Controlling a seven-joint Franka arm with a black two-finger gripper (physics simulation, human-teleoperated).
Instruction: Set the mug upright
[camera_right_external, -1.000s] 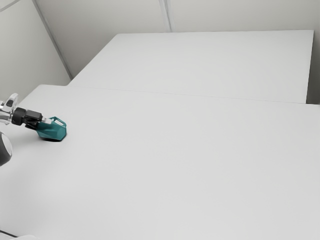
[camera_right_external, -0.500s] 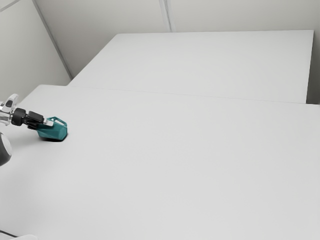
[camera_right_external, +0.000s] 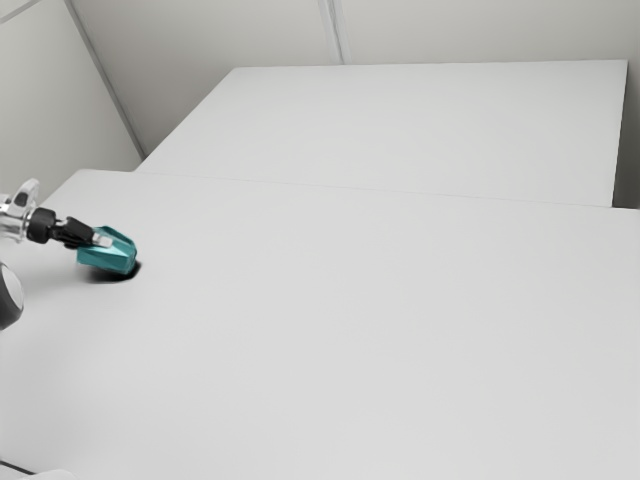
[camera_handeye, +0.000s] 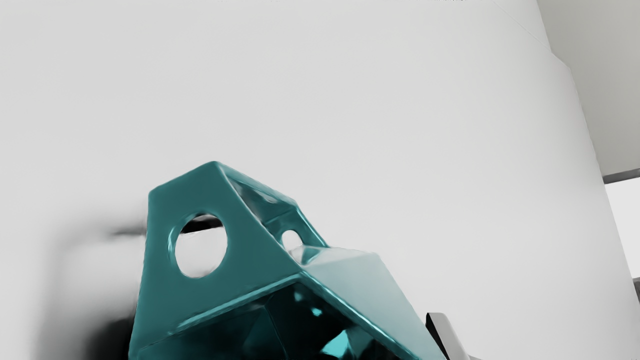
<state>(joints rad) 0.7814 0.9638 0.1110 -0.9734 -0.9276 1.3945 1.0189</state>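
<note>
The claw (camera_right_external: 103, 241) had the mug (camera_right_external: 118, 259) pinched, its mouth (camera_handeye: 280, 325) facing the claw, off the tabletop (camera_right_external: 350, 320), presumably for turning room!

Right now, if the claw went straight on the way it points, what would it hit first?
Most likely the mug, right at the tip of the claw. Beyond it, the slightly downward line seems to lead to the table, though depth is unclear.

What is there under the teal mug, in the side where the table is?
Under the mug, a dark shadow shows on the pale table. The mug covers part of the table behind it, so I cannot tell what is there.
</note>
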